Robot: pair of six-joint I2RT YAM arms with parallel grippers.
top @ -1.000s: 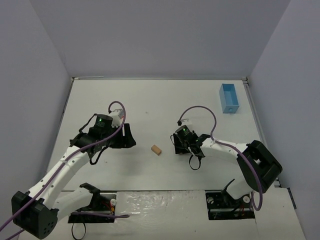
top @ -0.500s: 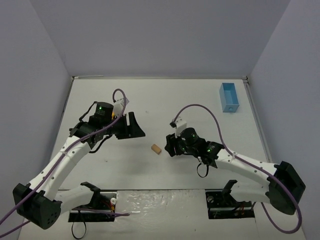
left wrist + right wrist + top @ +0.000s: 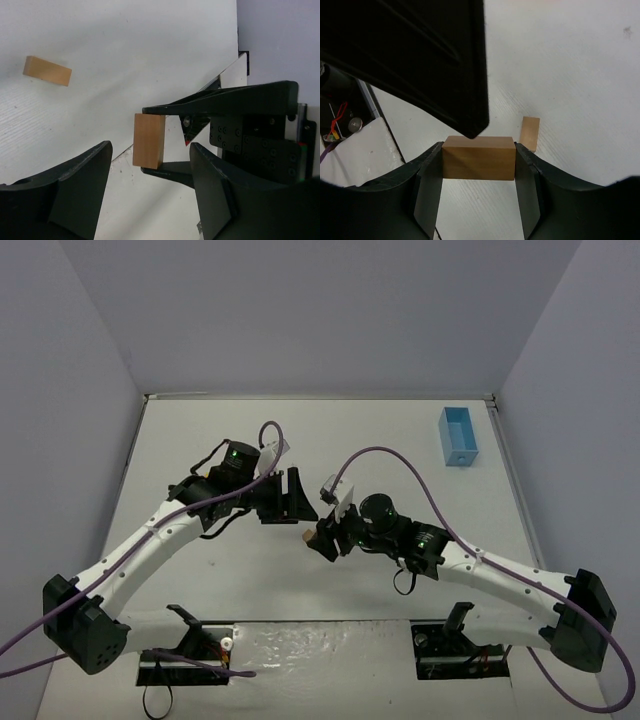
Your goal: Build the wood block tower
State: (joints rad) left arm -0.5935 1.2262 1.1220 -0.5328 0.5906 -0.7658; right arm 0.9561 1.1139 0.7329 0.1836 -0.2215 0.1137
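No wood block tower is in view, only two separate plain tan blocks. My right gripper (image 3: 322,538) (image 3: 479,150) is shut on one tan block (image 3: 479,157) (image 3: 149,140), gripping its two short ends and holding it above the table. The other tan block (image 3: 530,133) (image 3: 47,70) (image 3: 306,536) lies flat on the white table, close beside and below the held one. My left gripper (image 3: 297,504) (image 3: 150,150) is open and faces the right gripper tip to tip. The held block sits just past its fingertips, touching neither. One left finger (image 3: 420,60) fills the top of the right wrist view.
A light-blue open box (image 3: 458,436) stands at the table's far right. Grey walls close in the white table (image 3: 400,440) at the back and sides. Both arm bases and their cables are at the near edge.
Both arms have swung in toward the table's middle, the left gripper rightward and the right gripper leftward over the loose block. They now meet nose to nose. The left jaws opened slightly.
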